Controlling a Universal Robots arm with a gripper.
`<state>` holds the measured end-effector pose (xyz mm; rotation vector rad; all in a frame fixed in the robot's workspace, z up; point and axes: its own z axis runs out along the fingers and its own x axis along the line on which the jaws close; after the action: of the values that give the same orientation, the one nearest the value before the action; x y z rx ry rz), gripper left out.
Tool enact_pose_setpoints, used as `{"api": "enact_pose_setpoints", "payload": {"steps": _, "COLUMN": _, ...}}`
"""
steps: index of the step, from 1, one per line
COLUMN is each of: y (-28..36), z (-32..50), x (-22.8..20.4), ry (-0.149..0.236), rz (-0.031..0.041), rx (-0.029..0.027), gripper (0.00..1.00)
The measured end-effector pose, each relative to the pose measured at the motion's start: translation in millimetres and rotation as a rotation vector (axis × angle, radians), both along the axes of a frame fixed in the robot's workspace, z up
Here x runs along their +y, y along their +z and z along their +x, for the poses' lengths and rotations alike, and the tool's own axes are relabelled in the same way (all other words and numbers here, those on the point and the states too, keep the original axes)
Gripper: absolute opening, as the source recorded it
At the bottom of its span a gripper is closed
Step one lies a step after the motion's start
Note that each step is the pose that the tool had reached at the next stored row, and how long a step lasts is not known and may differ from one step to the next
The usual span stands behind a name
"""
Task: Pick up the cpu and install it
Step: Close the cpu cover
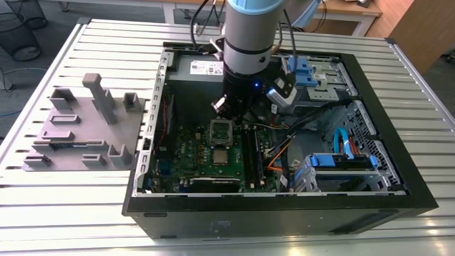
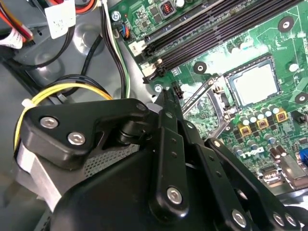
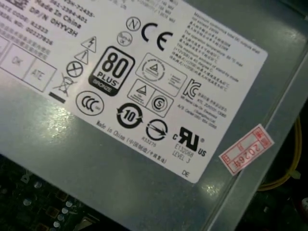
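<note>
In the exterior view an open computer case is seen lying on a slatted metal table, with 1 robot arm reaching down into it from 12 o'clock. The gripper is poised low over the green motherboard, near the board's 12 o'clock edge. The gripper is fully shut, and nothing is gripped.

The cpu is seen as a small silver-grey square lying flat on the motherboard, at 6 o'clock from the gripper and apart from it. Between the 2, a metal-framed rectangle is seen, just at 12 o'clock of the cpu. In the second wrist view the cpu is shown seated inside a dark square socket frame, beyond the gripper's black body. Long black memory slots are seen near the socket, and a yellow cable is looped off the board.

In the first wrist view a grey power supply is shown with its white label.

A grey fixture block is placed on the table at 9 o'clock of the case, and a blue drive bracket is seen inside the case at 4 o'clock.
</note>
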<state>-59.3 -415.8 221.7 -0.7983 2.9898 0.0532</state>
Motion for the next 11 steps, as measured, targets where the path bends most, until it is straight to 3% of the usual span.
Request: {"api": "enact_pose_setpoints", "payload": {"steps": 11, "y": 6.6, "z": -7.3, "x": -0.2, "ry": 0.027, "rz": 0.0002, "rx": -0.0099, "gripper": 0.11}}
